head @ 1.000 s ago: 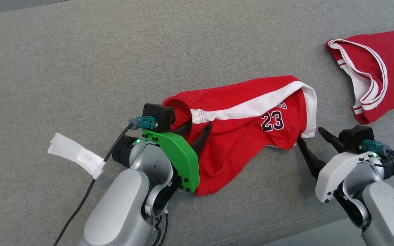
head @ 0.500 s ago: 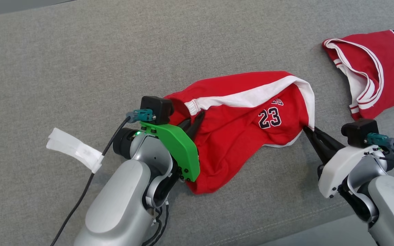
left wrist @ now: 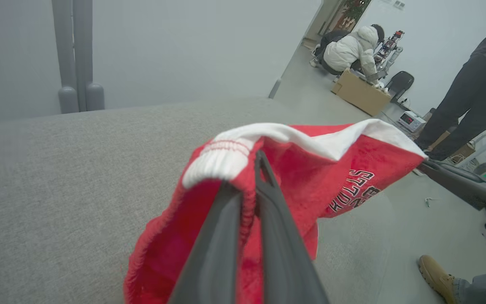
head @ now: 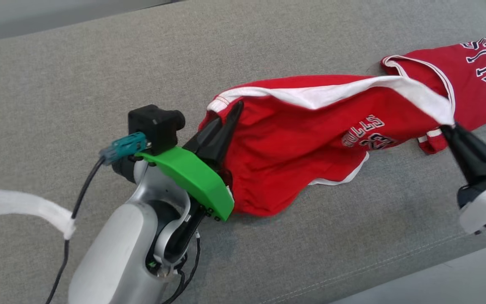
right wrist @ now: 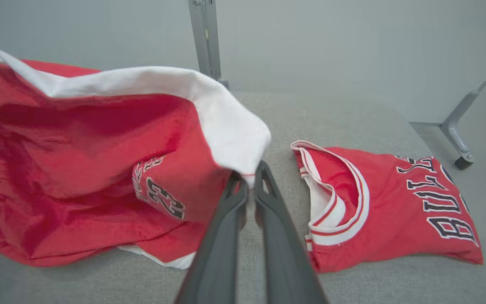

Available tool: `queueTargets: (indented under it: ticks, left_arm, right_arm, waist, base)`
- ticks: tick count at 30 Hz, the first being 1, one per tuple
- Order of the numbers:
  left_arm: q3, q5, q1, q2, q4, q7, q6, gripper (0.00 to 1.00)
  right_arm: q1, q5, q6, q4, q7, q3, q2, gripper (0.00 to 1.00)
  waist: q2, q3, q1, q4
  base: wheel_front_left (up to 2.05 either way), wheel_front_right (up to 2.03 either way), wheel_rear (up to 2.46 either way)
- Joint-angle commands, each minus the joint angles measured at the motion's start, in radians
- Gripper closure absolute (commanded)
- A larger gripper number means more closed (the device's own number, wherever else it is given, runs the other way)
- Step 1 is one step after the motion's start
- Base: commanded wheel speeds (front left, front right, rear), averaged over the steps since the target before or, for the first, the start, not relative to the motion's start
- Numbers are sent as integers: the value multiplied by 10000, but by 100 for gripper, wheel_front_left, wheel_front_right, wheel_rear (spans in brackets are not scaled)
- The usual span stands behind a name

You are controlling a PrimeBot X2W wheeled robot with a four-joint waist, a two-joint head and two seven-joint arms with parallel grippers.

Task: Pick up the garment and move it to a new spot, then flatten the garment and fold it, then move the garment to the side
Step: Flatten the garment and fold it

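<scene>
The left hand [head: 235,110] is clamped shut on the elastic waistband of the red shorts [head: 302,139]. They stretch across to the right hand [head: 449,126], which is pinched tight on the white-trimmed leg hem. Between the hands the shorts sag close to the grey worktop [head: 99,84]. A red jersey [head: 483,71] lies just beyond the right hand.

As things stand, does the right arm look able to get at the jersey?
Probably not yet. The jersey lies close beside the right gripper with nothing between them, but that gripper is shut on the shorts, so it would have to let go first.
</scene>
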Motion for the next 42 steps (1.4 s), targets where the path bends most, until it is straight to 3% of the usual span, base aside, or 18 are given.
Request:
queueTargets:
  ticks: [1, 5, 10, 12, 15, 19, 20, 23, 26, 29, 34, 38, 42]
  left_arm:
    - [138, -16, 274, 207, -837, 58, 167, 100]
    - [486, -250, 417, 542, -2670, 526, 473, 100]
    - [1034, -792, -351, 895, -3462, 1554, 664, 100]
    - [1375, -1054, -1147, 1103, -3220, 2117, 684, 100]
    - [1766, -923, -2767, 1487, -2305, 2742, 582, 100]
    - [2052, -499, -5086, 1702, -474, 2735, 330, 100]
    - [2006, -259, -5628, 1774, 89, 2621, 180, 100]
    - [2104, 192, -7157, 1834, 1503, 2002, -158, 100]
    - [2217, 830, -8628, 1912, 2675, 481, -541, 100]
    - [2084, 1475, -9696, 2019, 3740, -1146, -837, 100]
    - [2015, 1934, -10998, 2072, 5372, -3973, -1099, 100]
    - [1510, 1708, -10757, 2162, 6325, -4565, -1227, 100]
    - [479, 715, -9864, 2337, 6057, -4990, -1253, 100]
  right_arm:
    - [259, 92, -7, -714, 154, -647, -115, 100]
    - [187, 29, -7, -1858, 607, -1825, -480, 100]
    - [-1050, 383, -5, -2072, 966, -1827, -895, 100]
    - [-2135, 178, -7, -1702, 1091, -1352, -1360, 100]
    - [-4398, 165, -5, -727, 1153, -252, -1479, 100]
    - [-7879, -444, -10, 1048, 415, 1049, -747, 100]
    - [-8674, -517, -13, 1637, 94, 1215, -267, 100]
    - [-10928, -1354, -18, 3394, -731, 1408, 625, 100]
    - [-12660, -2572, -15, 4917, -2217, 1089, 1506, 100]
    - [-13836, -3313, -13, 6207, -3598, 301, 2531, 100]
    - [-14842, -4101, -13, 7688, -4516, -666, 3686, 100]
    - [-14250, -4077, -13, 8000, -4607, 55, 3776, 100]
    - [-13163, -3553, -13, 7063, -4602, 790, 3421, 100]
  waist:
    - [-1, -175, 0, 122]
    - [-1, -15, 0, 317]
    - [-1, 717, 0, 585]
    - [-1, 1213, 0, 724]
    - [-1, 1980, 0, 914]
    - [-1, 2913, 0, 1081]
    - [-1, 3065, 0, 1125]
    - [-1, 3498, 0, 1187]
    - [-1, 3804, 0, 1280]
    - [-1, 3986, 0, 1263]
    - [-1, 4601, 0, 1213]
    - [-1, 5168, 0, 1177]
    - [-1, 5529, 0, 1184]
  base:
    - [0, 0, 0]
    - [0, 0, 0]
    - [0, 0, 0]
    - [0, 0, 0]
    - [0, 0, 0]
    - [0, 0, 0]
    - [0, 0, 0]
    - [0, 0, 0]
    - [0, 0, 0]
    - [0, 0, 0]
    - [0, 0, 0]
    - [0, 0, 0]
    - [0, 0, 0]
